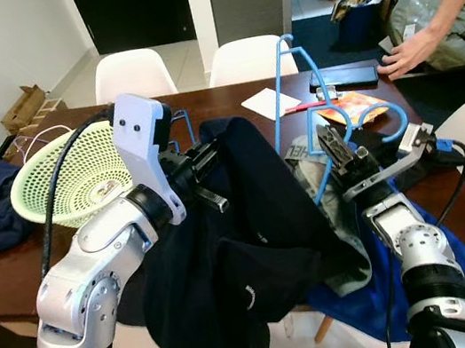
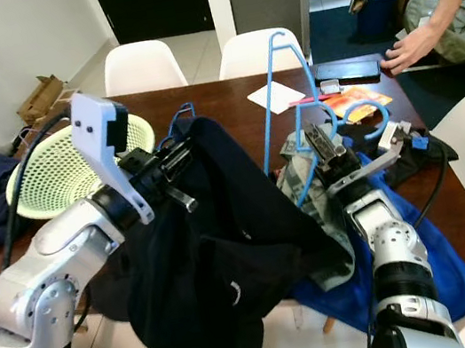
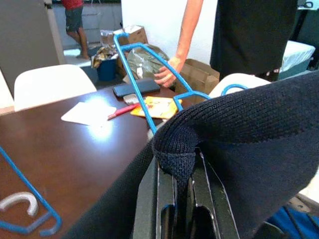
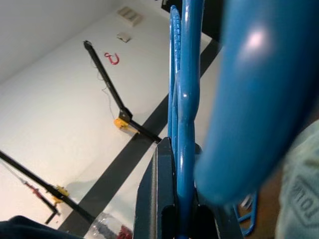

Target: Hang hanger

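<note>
Jaws clamped: black garment (image 1: pixel 255 251), blue hanger (image 1: pixel 301 90).

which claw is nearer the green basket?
Left. The left claw, shut on the black garment, sits just beside the green basket. The right claw, shut on the blue hanger, is across the table.

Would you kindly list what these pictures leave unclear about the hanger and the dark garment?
- Blue hanger: lower bar hidden behind the dark garment, head views.
- Right claw: finger contact hidden by hanger wire, right wrist view.
- Left claw: fingertips buried in knit fabric, left wrist view.
- Garment type: bunched, unclear.
</note>
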Robot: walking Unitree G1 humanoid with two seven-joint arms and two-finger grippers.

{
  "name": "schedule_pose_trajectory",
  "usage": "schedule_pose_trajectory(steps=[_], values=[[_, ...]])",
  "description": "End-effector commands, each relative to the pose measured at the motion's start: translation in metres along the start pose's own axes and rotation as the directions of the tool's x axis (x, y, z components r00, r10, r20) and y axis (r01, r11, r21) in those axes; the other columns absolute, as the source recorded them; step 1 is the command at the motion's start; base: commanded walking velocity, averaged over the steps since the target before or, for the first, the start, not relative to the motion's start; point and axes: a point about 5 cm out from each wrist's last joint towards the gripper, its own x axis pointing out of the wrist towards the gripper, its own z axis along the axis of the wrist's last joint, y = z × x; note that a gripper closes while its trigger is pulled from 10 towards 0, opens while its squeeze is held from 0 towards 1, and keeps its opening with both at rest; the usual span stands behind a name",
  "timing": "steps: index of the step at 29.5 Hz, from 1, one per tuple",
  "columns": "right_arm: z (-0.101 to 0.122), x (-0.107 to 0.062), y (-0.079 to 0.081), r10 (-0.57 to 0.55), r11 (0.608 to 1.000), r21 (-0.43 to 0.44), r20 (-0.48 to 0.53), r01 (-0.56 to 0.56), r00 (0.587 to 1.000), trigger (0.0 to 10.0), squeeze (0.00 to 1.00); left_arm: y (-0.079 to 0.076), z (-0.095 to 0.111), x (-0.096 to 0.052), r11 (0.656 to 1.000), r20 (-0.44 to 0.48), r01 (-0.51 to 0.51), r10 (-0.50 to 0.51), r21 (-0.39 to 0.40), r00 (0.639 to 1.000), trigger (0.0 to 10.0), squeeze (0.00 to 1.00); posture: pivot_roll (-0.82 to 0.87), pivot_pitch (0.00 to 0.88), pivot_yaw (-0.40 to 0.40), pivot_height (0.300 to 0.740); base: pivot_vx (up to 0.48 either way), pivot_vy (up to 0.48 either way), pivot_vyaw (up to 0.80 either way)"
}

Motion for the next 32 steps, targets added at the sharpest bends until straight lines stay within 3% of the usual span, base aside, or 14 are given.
schedule_pose_trajectory(steps=[1,7,9,13,23,27,31,32], values=[[-0.003,-0.001,0.0,0.002,1.0,0.022,-0.004,-0.002,1.0,10.0,0.0,-0.009,-0.003,0.001,1.0,-0.014,0.019,-0.019,-0.01,1.0,10.0,0.0,0.05,0.016,0.048,0.74,-0.454,0.0,0.0],[-0.001,-0.001,-0.004,-0.033,0.999,0.027,0.007,0.033,0.999,10.0,0.0,-0.012,-0.01,0.002,1.0,-0.04,0.023,-0.024,-0.02,0.999,10.0,0.0,0.05,0.017,0.048,0.74,-0.461,0.0,0.0],[-0.002,-0.001,-0.005,-0.05,0.999,0.02,0.002,0.05,0.999,10.0,0.0,-0.005,-0.031,0.0,0.999,-0.112,-0.012,0.008,-0.034,0.994,10.0,0.0,0.04,0.017,0.05,0.74,-0.469,0.0,0.0],[-0.003,0.0,-0.005,-0.057,0.998,0.009,-0.007,0.057,0.998,10.0,0.0,0.0,-0.044,-0.003,0.999,-0.154,-0.038,0.031,-0.039,0.988,10.0,0.0,0.03,0.02,0.05,0.74,-0.47,0.0,0.0],[-0.002,0.001,-0.006,-0.08,0.997,-0.001,-0.009,0.08,0.997,10.0,0.0,-0.002,-0.052,-0.001,0.997,-0.166,-0.045,0.033,-0.067,0.986,10.0,0.0,0.03,0.023,0.047,0.74,-0.472,0.0,0.0],[-0.006,0.0,-0.017,-0.192,0.981,-0.05,-0.055,0.19,0.98,10.0,0.0,0.004,-0.066,-0.001,0.996,-0.202,-0.055,0.041,-0.065,0.978,10.0,0.0,0.02,0.026,0.046,0.74,-0.471,0.0,-0.4],[-0.005,-0.001,-0.02,-0.234,0.97,-0.081,-0.049,0.23,0.971,10.0,0.0,0.007,-0.074,-0.001,0.997,-0.215,-0.058,0.045,-0.055,0.976,10.0,0.0,0.01,0.026,0.046,0.74,-0.116,0.0,-0.8],[-0.005,-0.001,-0.023,-0.276,0.955,-0.124,-0.046,0.269,0.96,10.0,0.0,0.011,-0.08,-0.001,0.998,-0.234,-0.063,0.057,-0.018,0.971,10.0,0.0,0.01,0.028,0.046,0.74,0.0,0.0,-0.8]])
